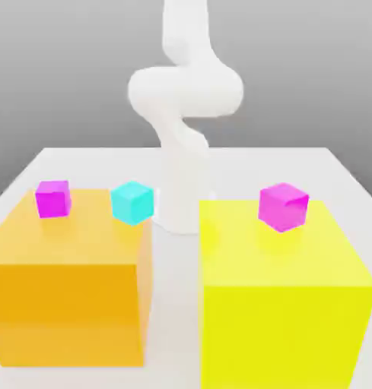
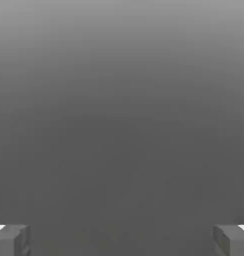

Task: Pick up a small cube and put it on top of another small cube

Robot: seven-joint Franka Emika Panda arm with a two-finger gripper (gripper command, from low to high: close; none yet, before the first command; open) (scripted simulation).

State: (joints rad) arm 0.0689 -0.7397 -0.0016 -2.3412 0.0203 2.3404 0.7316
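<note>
The gripper [image 2: 122, 241] stands wide, its two fingers [image 2: 15, 241] well apart with only bare grey between them, so it holds nothing. Three small cubes lie on two big blocks. Reading the exterior view as a clock face, the arm [image 1: 186, 91] rises at 12 o'clock and runs out past the rim of the view there, while every small cube lies lower in that view, apart from the part of the arm that shows. How far the gripper itself is from any of them cannot be told.

At 9 o'clock, a small magenta cube [image 1: 53, 199] sits on the orange block [image 1: 67, 243], near its far edge, one face turned almost squarely forward. Also toward 9 o'clock but closer to the centre, the cyan cube [image 1: 132, 203] rests by the same block's far corner, turned corner-on and apart from its neighbour. At 3 o'clock, a second magenta cube [image 1: 283, 207] rests on the yellow block [image 1: 284, 258], near its far edge and likewise turned corner-on.

The orange block stands at 8 o'clock and the yellow one between 4 and 5, a gap between them. Both stand on a pale, smooth table [image 1: 261, 171]. Behind it, the room is plain grey, lighter toward 12 o'clock.
</note>
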